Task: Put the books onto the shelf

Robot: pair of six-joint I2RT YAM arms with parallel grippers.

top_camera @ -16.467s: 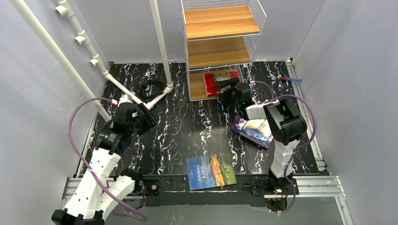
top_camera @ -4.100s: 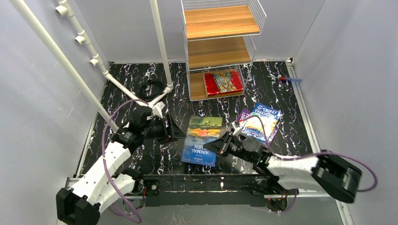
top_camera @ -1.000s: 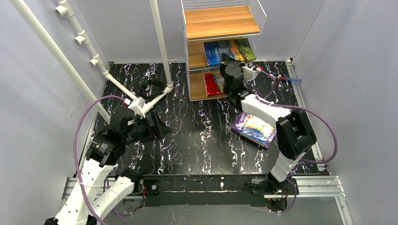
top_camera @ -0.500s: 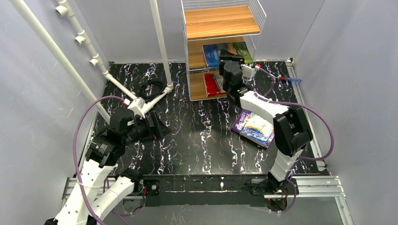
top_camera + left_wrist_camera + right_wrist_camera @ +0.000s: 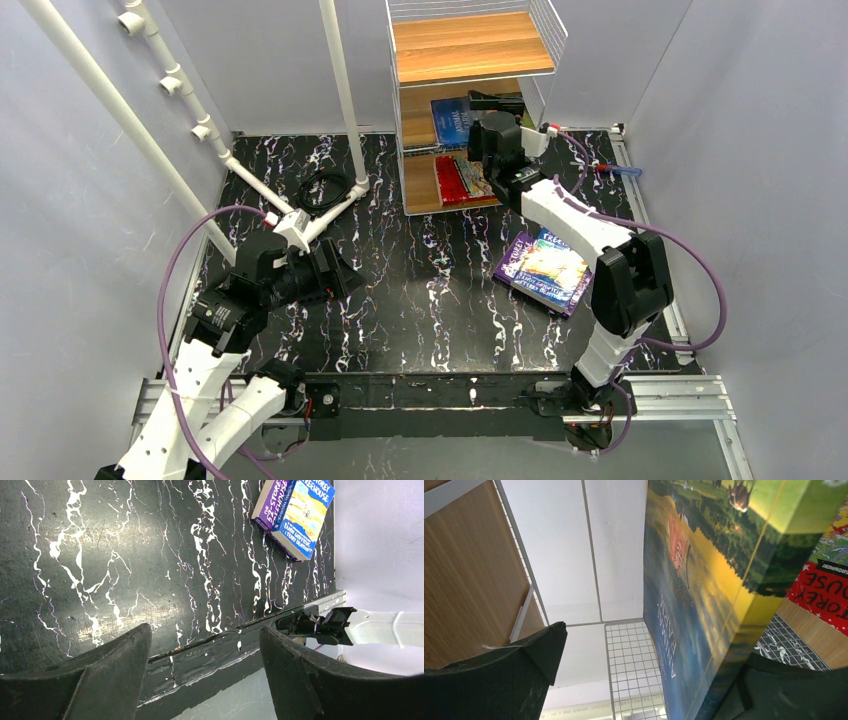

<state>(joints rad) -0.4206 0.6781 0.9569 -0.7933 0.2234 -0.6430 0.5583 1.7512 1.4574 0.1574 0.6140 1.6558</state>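
The white wire shelf stands at the back. On its middle board lies the blue "Animal Farm" book. My right gripper reaches in beside it, jaws wide apart. In the right wrist view the Animal Farm book leans against the right finger only, far from the left one. A red book rests on the bottom board. The blue cartoon book lies on a purple book on the table. My left gripper hovers open over the table, empty.
A white pipe frame slants across the back left, with a black cable coil at its foot. A small tool lies at the back right. The left wrist view shows the blue book far off and the table's front rail.
My right gripper is wide open and has let go of the Animal Farm book, which now lies on the middle board. The left arm has moved a little.
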